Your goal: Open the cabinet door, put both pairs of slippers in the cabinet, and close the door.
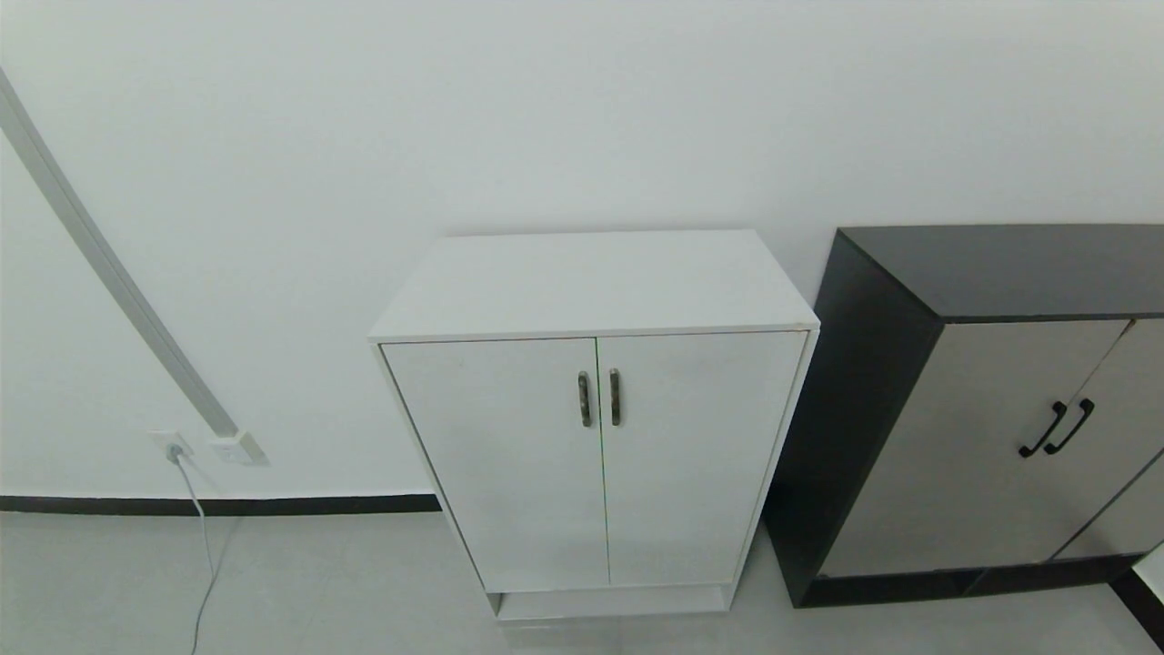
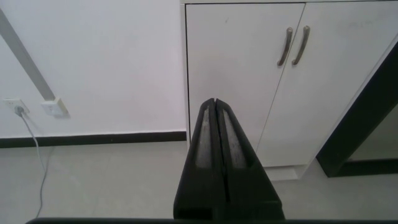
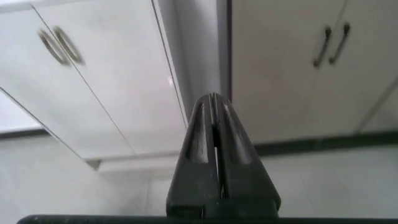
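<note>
Currently: white cabinet (image 1: 596,455) stands shut, handles (image 1: 585,398) flanking the centre seam. Left gripper (image 2: 215,102) and right gripper (image 3: 214,96) sit short of it, fingers pressed together. Risk: similar handles on the dark cabinet (image 1: 864,409) just beside invite a wrong grab. Head view gives the cabinet tops; wrist views, the grippers.

No text, label, number or sign is readable on the white cabinet (image 1: 509,455) or black cabinet (image 1: 873,409).

We see the black cabinet (image 1: 878,409) cut off at the right edge. Closed doors (image 1: 509,455) hide the inside of the white cabinet (image 1: 591,282).
</note>
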Tool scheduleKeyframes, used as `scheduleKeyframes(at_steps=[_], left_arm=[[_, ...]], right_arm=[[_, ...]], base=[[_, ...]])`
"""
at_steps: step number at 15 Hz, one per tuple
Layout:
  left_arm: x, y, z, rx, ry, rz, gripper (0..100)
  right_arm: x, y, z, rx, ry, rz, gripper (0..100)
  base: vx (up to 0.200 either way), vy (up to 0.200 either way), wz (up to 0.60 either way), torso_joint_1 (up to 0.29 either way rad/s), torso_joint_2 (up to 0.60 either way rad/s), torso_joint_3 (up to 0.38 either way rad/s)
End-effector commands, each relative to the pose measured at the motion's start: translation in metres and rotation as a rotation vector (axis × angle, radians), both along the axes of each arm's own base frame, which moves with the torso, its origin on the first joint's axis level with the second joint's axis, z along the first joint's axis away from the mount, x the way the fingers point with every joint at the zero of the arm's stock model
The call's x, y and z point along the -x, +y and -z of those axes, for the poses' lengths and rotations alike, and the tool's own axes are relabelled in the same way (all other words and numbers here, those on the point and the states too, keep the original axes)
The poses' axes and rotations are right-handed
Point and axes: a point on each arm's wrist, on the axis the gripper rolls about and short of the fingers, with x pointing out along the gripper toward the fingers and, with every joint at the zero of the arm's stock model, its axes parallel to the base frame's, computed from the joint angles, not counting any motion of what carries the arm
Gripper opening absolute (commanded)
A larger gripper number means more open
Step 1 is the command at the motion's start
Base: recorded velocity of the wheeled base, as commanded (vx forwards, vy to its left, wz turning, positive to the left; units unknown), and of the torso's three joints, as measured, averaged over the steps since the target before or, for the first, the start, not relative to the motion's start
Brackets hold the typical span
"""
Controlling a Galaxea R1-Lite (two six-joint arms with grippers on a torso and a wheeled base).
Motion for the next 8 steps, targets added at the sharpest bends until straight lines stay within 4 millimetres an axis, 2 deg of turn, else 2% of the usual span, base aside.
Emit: scheduleKeyframes(at_steps=[1,4,8], left_arm=[[-0.0001,0.0000,0.0000,0.000,0.001,-0.001,0],[-0.0001,0.0000,0.0000,0.000,0.001,-0.001,0],[-0.0001,0.0000,0.0000,0.000,0.001,-0.001,0]], right_arm=[[-0.0008,0.0014,0.0025,0.009,0.024,-0.054,0],[-0.0017,0.0025,0.0048,0.061,0.070,-0.093,0],[-0.0013,0.0044,0.0053,0.088,0.071,0.050,0]], base=[[0.000,0.000,0.00,0.000,0.00,0.000],[0.000,0.000,0.00,0.000,0.00,0.000],[0.000,0.000,0.00,0.000,0.00,0.000]])
